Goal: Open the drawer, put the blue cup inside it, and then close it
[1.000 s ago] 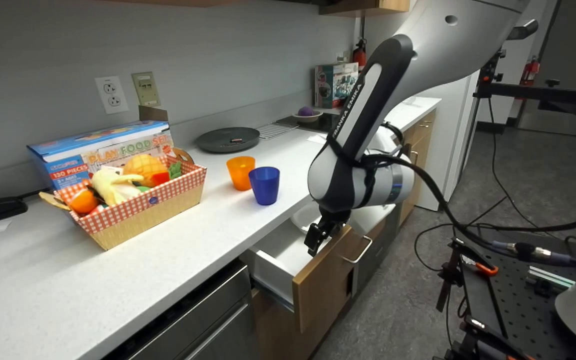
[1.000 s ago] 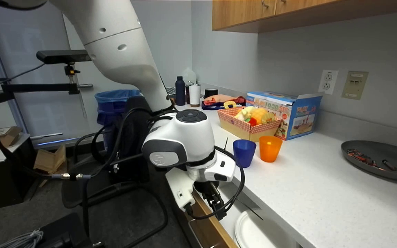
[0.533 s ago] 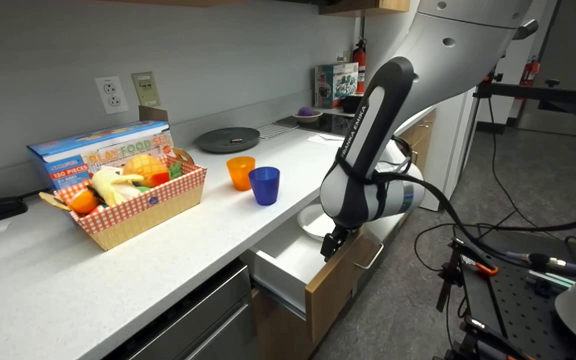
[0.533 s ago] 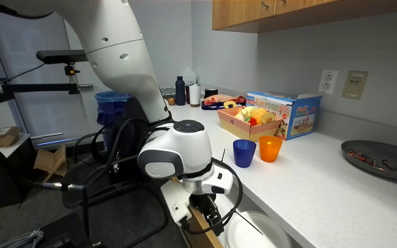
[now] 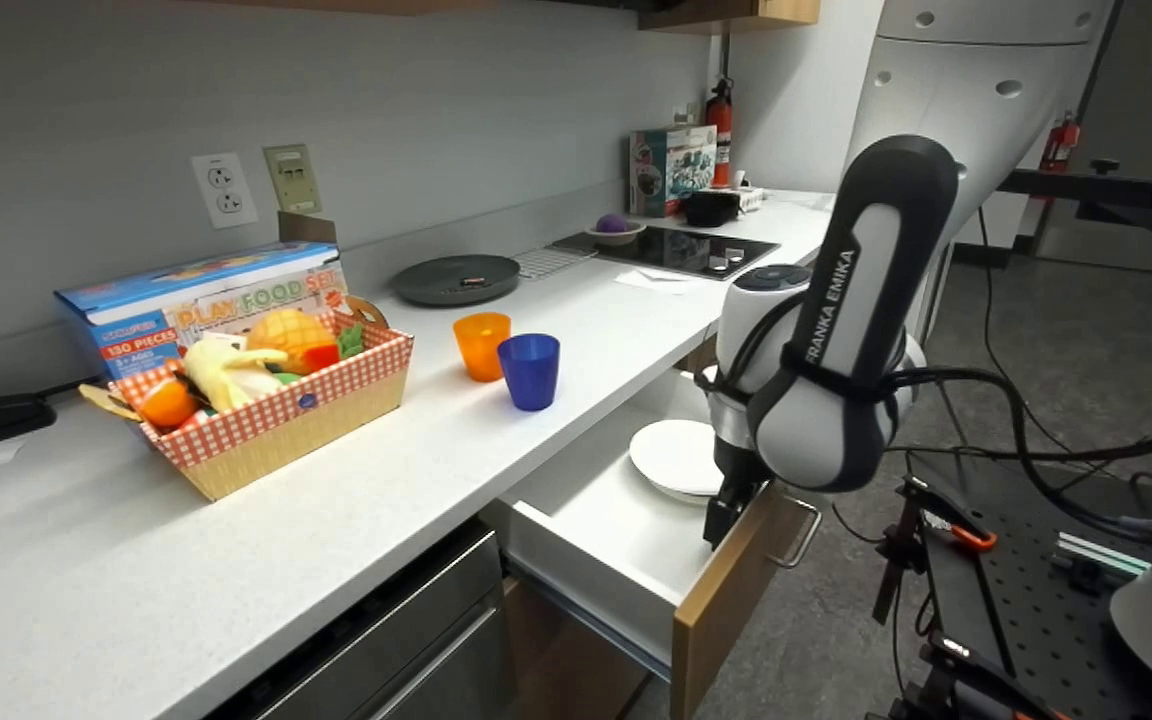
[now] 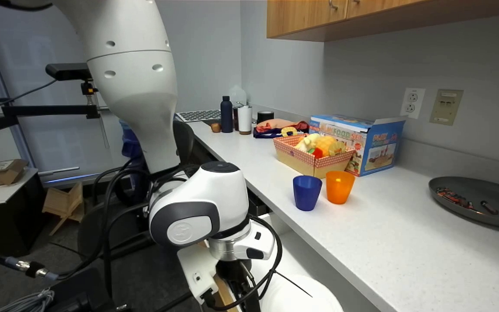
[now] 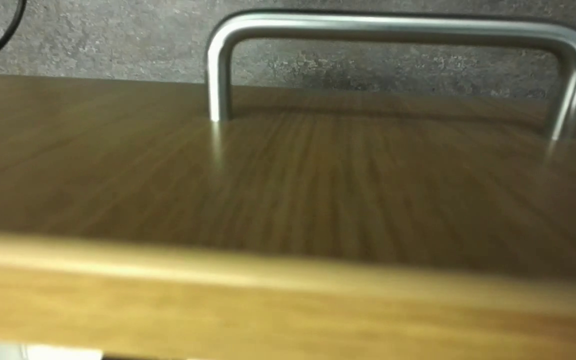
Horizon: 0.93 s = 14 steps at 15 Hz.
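Note:
The drawer (image 5: 726,605) stands open, with its brown wood front pulled out from under the counter. Its front also shows in an exterior view (image 6: 226,295) and fills most of the wrist view (image 7: 288,175). The bar handle (image 7: 398,28) is on the front's outer face. My gripper (image 5: 721,525) points down inside the drawer, close behind the front's top edge. Its fingers are hidden in the wrist view, and I cannot tell their opening. The blue cup (image 5: 530,372) stands upright on the counter, and also shows in an exterior view (image 6: 306,193).
White plates or bowls (image 5: 681,458) lie in the drawer. An orange cup (image 5: 483,346) stands close beside the blue cup. A play food basket (image 5: 306,430), a box (image 5: 206,300) and a dark pan (image 5: 456,280) are on the counter (image 5: 416,500). Cables hang along the arm.
My gripper and the drawer front have moved outward together, away from the counter. The drawer is open wider and more of the plates shows. The cups have not moved.

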Each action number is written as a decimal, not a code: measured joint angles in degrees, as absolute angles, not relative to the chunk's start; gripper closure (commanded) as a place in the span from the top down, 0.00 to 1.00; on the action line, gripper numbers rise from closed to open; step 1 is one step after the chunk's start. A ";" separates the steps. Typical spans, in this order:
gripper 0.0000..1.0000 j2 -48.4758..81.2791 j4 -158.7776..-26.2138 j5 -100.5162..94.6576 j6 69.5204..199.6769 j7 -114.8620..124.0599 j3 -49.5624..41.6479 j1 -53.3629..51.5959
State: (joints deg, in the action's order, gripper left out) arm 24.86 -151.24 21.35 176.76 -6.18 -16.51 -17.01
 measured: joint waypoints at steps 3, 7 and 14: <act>1.00 22.17 -153.52 12.40 176.76 -0.44 -19.72 -18.13; 1.00 17.77 -154.19 2.93 176.68 2.87 -29.33 -24.49; 1.00 8.96 -153.98 -12.08 176.15 -1.81 -43.26 -37.78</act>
